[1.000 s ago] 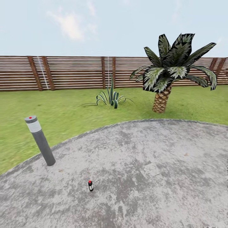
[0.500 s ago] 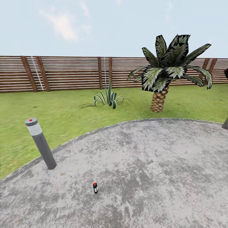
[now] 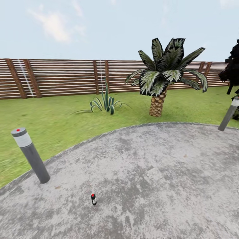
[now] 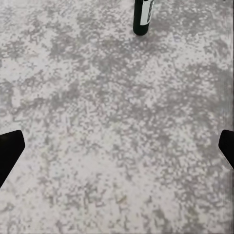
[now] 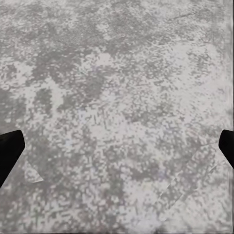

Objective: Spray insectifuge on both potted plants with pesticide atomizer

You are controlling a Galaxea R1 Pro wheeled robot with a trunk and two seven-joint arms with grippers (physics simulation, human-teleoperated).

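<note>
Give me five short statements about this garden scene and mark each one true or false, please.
1. The small bottle with a red cap stands upright on the grey paving. True.
2. The palm grows out of the paving. False: it stands on the lawn, in front of the fence.
3. A grey bollard light stands at the paving's edge, left of the bottle in the head view. True.
4. The left gripper is closed on the bottle. False: its fingertips are wide apart and the bottle stands beyond them.
5. The right gripper is open over bare paving. True.
</note>
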